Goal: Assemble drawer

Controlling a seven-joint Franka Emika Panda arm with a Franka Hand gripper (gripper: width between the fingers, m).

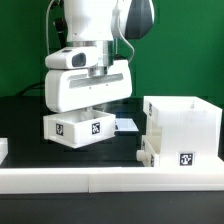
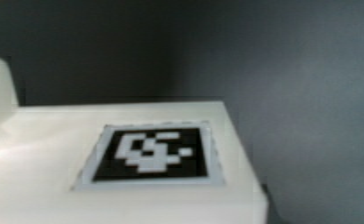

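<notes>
A small white open-top tray [image 1: 78,128] with square tags on its front hangs slightly tilted right under my gripper [image 1: 92,110], at the exterior view's left of centre. The gripper is shut on the tray's upper wall, and the tray's near wall hides the fingertips. In the wrist view a tagged face of the tray [image 2: 152,155] fills the lower left of the frame up close, with no fingers showing. The tall white box casing [image 1: 182,128] stands at the exterior view's right with a tag on its front. A second small white part [image 1: 147,152] sits against the casing's lower left side.
A long low white border rail [image 1: 110,180] runs along the front of the black table. A thin flat white sheet [image 1: 126,124] lies between the tray and the casing. A short white piece [image 1: 3,150] shows at the far left edge.
</notes>
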